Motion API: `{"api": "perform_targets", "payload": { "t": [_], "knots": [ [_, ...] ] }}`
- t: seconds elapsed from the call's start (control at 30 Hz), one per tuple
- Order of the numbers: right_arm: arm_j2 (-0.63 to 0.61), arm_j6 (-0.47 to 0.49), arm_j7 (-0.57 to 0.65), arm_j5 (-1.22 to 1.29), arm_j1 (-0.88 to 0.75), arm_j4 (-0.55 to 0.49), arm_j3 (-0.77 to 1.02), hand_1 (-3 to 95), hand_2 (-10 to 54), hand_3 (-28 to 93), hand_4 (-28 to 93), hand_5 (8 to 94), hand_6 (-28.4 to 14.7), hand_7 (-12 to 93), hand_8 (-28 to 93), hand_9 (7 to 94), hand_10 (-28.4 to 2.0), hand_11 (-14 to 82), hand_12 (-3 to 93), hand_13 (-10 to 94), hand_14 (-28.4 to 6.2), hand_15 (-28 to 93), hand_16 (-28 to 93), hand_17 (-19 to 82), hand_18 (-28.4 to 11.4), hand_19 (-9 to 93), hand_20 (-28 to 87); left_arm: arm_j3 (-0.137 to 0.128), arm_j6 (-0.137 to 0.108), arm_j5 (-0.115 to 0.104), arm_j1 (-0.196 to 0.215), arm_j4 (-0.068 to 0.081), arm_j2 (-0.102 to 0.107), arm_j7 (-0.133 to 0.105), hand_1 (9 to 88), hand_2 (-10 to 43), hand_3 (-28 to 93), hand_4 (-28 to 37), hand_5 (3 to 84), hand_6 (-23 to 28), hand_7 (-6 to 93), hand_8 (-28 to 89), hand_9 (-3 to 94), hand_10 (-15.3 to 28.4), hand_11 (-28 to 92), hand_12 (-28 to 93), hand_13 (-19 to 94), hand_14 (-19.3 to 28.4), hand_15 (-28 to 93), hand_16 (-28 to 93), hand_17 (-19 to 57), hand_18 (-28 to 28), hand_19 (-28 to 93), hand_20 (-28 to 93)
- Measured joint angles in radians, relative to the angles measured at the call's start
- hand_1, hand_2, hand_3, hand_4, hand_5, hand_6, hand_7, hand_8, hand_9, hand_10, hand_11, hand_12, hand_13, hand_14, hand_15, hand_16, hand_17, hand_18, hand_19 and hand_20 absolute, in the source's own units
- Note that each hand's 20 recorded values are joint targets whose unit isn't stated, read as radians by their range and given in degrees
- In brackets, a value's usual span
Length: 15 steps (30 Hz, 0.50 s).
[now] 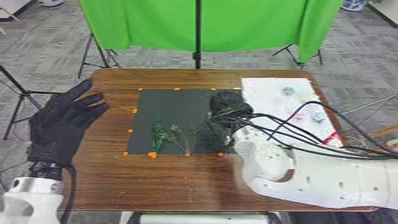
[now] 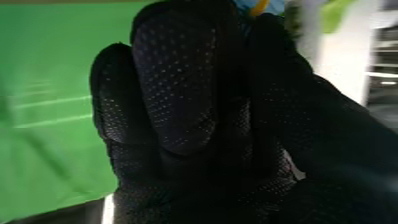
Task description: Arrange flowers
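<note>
Table (image 1: 178, 187): centre, arranging seemingly partway.
Dark mat (image 1: 169, 102): mid-frame, composition begun.
White sheet (image 1: 266, 100): upper right, pieces apparently awaiting placement.
Left hand (image 1: 60, 125): left edge, fingers slightly apart.
Right hand (image 1: 228, 101): over mat; grip cannot be told.
Green sprigs (image 1: 158, 134): mat's lower left, laid.
Pale blooms (image 1: 317, 117): on sheet, likely remaining.

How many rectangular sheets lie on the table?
2: a dark sheet near the middle, partly covered by the right hand, and a white sheet on the right.
</note>
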State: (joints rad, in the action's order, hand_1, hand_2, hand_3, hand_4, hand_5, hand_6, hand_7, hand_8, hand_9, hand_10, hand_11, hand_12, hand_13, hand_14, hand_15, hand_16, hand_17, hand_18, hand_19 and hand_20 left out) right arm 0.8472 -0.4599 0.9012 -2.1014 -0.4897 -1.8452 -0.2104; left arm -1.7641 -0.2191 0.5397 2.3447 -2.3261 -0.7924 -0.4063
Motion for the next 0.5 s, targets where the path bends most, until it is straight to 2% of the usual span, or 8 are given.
{"api": "perform_targets", "payload": {
  "t": [0.07,0.17,0.33,0.43,0.5],
  "knots": [
    [0.053,0.0,-0.004,0.023,0.013,0.002,-0.013,55.0,-9.5,72,-28,82.4,1.9,23,4,93.5,-6.4,14.5,27.9,89,-3.2,48,21,53,-14.1,93,2,0.013,0.005,0.0,-0.04,0.007,0.013,0.007,16.7,6.0,76,-28.3,35.4,8.9,11.6,-8,31.7,19.6,29,13,23,28.1,60,-10,-9.6,22.7,54,20],
    [0.121,-0.005,-0.018,0.066,0.031,0.006,-0.034,55.0,-9.5,73,-28,82.4,1.9,23,4,93.5,-7.0,15.1,27.8,89,-3.2,48,21,53,-14.2,93,4,0.01,0.007,0.0,-0.079,0.008,0.028,0.009,16.8,6.2,76,-28.3,35.3,8.9,11.8,-8,32.8,19.6,29,13,25,28.3,60,-10,-9.5,23.3,55,20],
    [0.221,-0.023,-0.027,0.086,0.111,0.028,-0.144,54.9,-9.5,73,-28,82.3,2.0,23,3,93.6,-7.3,17.1,27.3,89,-3.1,49,21,53,-14.6,93,6,-0.014,0.006,-0.004,-0.081,0.008,0.046,-0.008,16.4,6.3,76,-28.3,35.2,8.7,12.1,-8,32.5,19.7,29,13,26,28.3,60,-9,-9.5,23.9,56,21],
    [0.274,-0.036,-0.029,0.102,0.137,0.051,-0.165,54.6,-9.5,74,-28,82.4,2.1,23,3,93.7,-7.5,18.6,27.0,89,-3.2,50,21,52,-15.0,93,8,-0.013,0.006,-0.005,-0.086,0.008,0.055,-0.016,16.6,6.4,75,-28.3,35.2,8.7,12.0,-8,32.9,19.3,29,13,28,27.8,59,-9,-8.9,24.3,56,21],
    [0.306,-0.043,-0.03,0.126,0.147,0.066,-0.167,54.7,-9.5,74,-28,82.4,2.1,24,2,93.7,-7.4,19.4,26.8,89,-3.4,50,22,52,-15.2,93,9,-0.003,0.006,-0.005,-0.102,0.012,0.062,-0.016,16.7,6.4,75,-28.3,35.2,8.6,11.9,-8,32.9,18.9,29,13,30,27.2,58,-8,-8.5,24.8,57,22]
  ]
}}
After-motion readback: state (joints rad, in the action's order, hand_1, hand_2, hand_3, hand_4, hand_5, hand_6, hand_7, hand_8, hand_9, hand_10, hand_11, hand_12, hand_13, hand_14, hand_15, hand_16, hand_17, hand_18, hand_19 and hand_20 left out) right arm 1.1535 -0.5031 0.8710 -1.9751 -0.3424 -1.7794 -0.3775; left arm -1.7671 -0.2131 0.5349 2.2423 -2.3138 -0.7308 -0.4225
